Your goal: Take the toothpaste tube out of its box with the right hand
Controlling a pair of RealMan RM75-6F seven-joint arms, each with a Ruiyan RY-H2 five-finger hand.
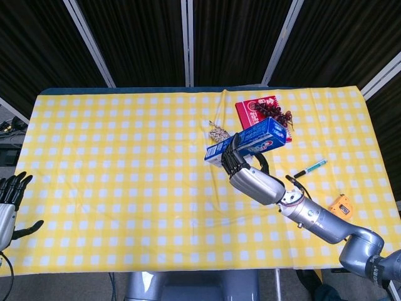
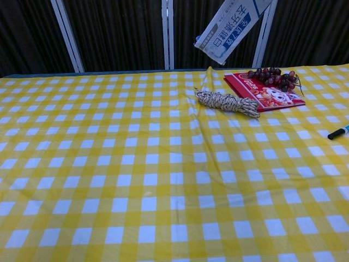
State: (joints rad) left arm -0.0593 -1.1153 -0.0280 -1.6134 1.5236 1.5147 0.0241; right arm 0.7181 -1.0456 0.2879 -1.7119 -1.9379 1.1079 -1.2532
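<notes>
My right hand (image 1: 247, 174) grips the blue and white toothpaste box (image 1: 247, 141) and holds it well above the table, tilted with its left end lower. The chest view shows only the box's lower end (image 2: 229, 28) at the top edge; the hand itself is out of that frame. No tube shows outside the box. At the far left edge of the head view, beside the table, my left hand (image 1: 11, 199) hangs with its fingers spread and nothing in it.
A coil of rope (image 2: 228, 102) lies mid-table, partly hidden by the box in the head view. Behind it a red booklet (image 2: 262, 90) carries a bunch of grapes (image 2: 274, 76). A green pen (image 1: 311, 168) and an orange tape measure (image 1: 341, 207) lie to the right.
</notes>
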